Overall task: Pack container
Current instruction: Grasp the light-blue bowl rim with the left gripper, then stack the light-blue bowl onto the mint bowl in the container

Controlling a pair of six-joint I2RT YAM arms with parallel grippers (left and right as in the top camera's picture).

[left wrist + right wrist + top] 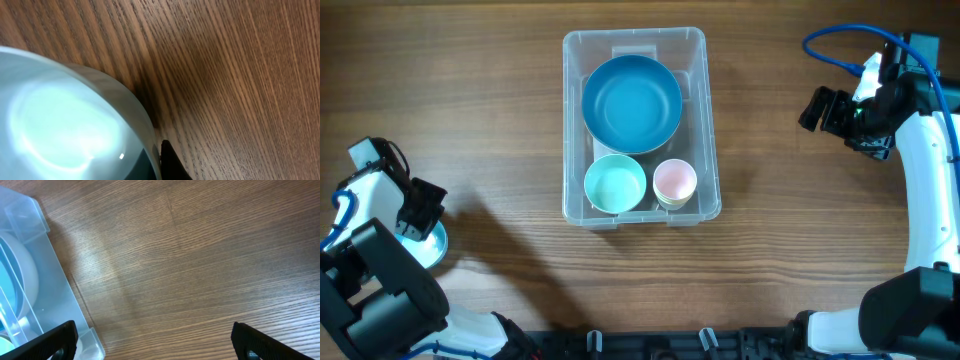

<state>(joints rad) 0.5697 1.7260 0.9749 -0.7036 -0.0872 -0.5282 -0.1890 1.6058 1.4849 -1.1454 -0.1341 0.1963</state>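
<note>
Pale bowl (65, 120) cut off — both of the left fingers (171, 164) show.

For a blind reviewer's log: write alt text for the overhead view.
A clear container sits centred on a wooden table, holding a blue bowl, a mint cup and a pink cup. The left gripper is over a pale bowl at lower left; the right gripper, open, is at upper right.

The overhead camera looks straight down on the desk (470, 120). The left wrist camera hangs very close over a pale bowl (60, 125). The right wrist camera looks down from farther off, sharing a corner of the clear bin (45, 275) with overhead.
</note>
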